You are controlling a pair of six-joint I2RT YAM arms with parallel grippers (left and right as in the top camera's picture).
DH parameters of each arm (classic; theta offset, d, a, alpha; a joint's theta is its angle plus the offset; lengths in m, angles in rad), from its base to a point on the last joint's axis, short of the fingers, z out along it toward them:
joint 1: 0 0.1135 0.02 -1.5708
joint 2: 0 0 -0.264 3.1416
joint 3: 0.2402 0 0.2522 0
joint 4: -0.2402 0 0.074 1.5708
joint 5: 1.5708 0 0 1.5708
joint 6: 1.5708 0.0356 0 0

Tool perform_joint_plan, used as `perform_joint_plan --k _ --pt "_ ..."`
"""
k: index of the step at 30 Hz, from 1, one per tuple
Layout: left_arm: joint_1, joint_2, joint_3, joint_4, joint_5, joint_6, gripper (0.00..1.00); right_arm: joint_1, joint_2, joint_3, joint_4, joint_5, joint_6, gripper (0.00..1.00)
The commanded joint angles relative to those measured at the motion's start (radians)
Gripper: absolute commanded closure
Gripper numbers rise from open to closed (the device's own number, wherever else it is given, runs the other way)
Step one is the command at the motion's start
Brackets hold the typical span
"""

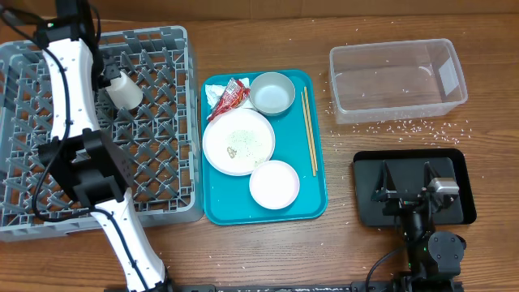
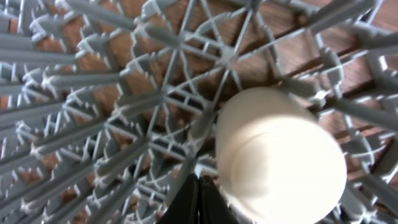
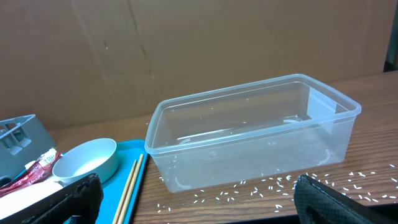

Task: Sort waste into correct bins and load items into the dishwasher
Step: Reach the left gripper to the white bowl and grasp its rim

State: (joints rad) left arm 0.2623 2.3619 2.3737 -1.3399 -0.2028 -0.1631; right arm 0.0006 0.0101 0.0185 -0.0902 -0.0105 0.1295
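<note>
My left gripper sits against the cup in the rack at the desk's left edge; it's not gripping. Right gripper hangs spread open over the black tray, near-right corner.

No legible text anywhere; wrapper print too small.

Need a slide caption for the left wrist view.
White cup resting on the grey dish rack, beside the left end effector.

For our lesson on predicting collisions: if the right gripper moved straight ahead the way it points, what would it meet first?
The right gripper would likely meet the clear tub first.
</note>
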Motion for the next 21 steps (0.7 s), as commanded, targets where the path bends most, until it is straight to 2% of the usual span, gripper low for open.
perform_joint_plan --k 1,5,7,8,10,12,14,17,21 --pt "-0.008 -0.067 0.088 -0.047 0.063 -0.047 0.96 -0.002 -0.007 -0.01 0.006 0.01 -0.006 0.0" --pt "-0.008 -0.129 0.176 -0.072 0.285 -0.046 0.84 -0.002 -0.007 -0.01 0.006 0.01 -0.006 0.0" --pt "-0.022 -0.168 0.196 -0.066 0.461 -0.031 0.81 -0.002 -0.007 -0.01 0.006 0.01 -0.006 0.0" --pt "-0.034 -0.183 0.196 -0.06 0.532 -0.01 0.76 -0.002 -0.007 -0.01 0.006 0.01 -0.006 0.0" --pt "-0.074 -0.206 0.196 -0.052 0.685 0.065 0.58 -0.002 -0.007 -0.01 0.006 0.01 -0.006 0.0" --pt "-0.127 -0.212 0.196 -0.056 0.767 0.122 0.42 -0.002 -0.007 -0.01 0.006 0.01 -0.006 0.0" --pt "-0.201 -0.203 0.195 -0.059 0.772 0.159 0.29 -0.002 -0.007 -0.01 0.006 0.01 -0.006 0.0" --pt "-0.331 -0.173 0.194 -0.061 0.706 0.19 0.24 -0.002 -0.007 -0.01 0.006 0.01 -0.006 0.0" --pt "-0.484 -0.11 0.194 -0.05 0.495 0.179 0.2 -0.002 -0.007 -0.01 0.006 0.01 -0.006 0.0"
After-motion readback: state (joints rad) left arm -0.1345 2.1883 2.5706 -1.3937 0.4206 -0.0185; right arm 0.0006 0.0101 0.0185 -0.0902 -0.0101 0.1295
